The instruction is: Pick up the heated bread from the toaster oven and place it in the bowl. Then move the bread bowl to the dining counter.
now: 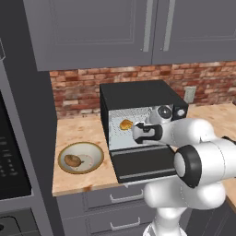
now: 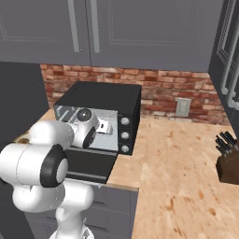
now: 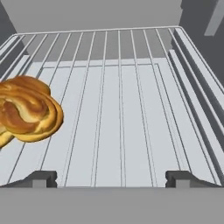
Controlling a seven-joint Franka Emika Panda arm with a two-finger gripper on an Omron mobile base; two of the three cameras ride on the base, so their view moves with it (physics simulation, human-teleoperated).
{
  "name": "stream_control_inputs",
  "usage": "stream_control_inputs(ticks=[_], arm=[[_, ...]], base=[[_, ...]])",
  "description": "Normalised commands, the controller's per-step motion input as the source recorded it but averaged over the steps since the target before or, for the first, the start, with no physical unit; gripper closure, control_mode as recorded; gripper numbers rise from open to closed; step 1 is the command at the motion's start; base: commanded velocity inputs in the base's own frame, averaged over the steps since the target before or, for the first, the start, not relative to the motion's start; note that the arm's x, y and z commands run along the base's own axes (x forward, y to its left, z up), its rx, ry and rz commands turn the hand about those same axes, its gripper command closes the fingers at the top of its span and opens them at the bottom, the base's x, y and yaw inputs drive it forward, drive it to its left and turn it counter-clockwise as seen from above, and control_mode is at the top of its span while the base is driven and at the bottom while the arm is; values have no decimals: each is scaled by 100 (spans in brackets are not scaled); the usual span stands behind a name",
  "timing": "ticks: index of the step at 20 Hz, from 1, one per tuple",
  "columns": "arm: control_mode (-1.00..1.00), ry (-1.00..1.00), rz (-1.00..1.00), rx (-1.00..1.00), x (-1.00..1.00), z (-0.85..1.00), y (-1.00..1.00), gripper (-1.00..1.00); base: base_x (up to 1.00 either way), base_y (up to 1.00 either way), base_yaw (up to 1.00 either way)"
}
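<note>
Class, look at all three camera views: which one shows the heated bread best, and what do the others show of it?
The hand view: the heated bread looms large on the wire rack, its golden twisted crust clear. The left base view shows it as a small golden lump inside the toaster oven. In the right base view I cannot make it out.

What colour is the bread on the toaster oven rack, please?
Golden-yellow to orange-brown, with a swirled crust; the heated bread shows best in the hand view.

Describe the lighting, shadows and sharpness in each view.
Left base view: flat, even light, no glare; the toaster oven interior is bright, the bowl soft-edged. Right base view: similarly even, the upper cabinets dim. Hand view: the heated bread is sharp and glossy, the wire rack evenly lit.
</note>
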Motion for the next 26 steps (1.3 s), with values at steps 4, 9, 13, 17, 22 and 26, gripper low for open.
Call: stream_control_inputs(ticks=[4,9,13,17,22,26], arm=[[-100,-2,0,0,14,-5,0,-100],[-100,0,0,0,18,-20,0,-100],[-100,0,0,0,16,-31,0,-100],[-100,7,-2,-1,3,-36,0,-100],[-100,22,-2,-5,-32,-38,-4,-100],[-100,32,-2,-4,-60,-38,-16,-100]], base=[[0,0,0],[0,0,0],[0,0,0],[0,0,0],[0,0,0],[0,0,0]])
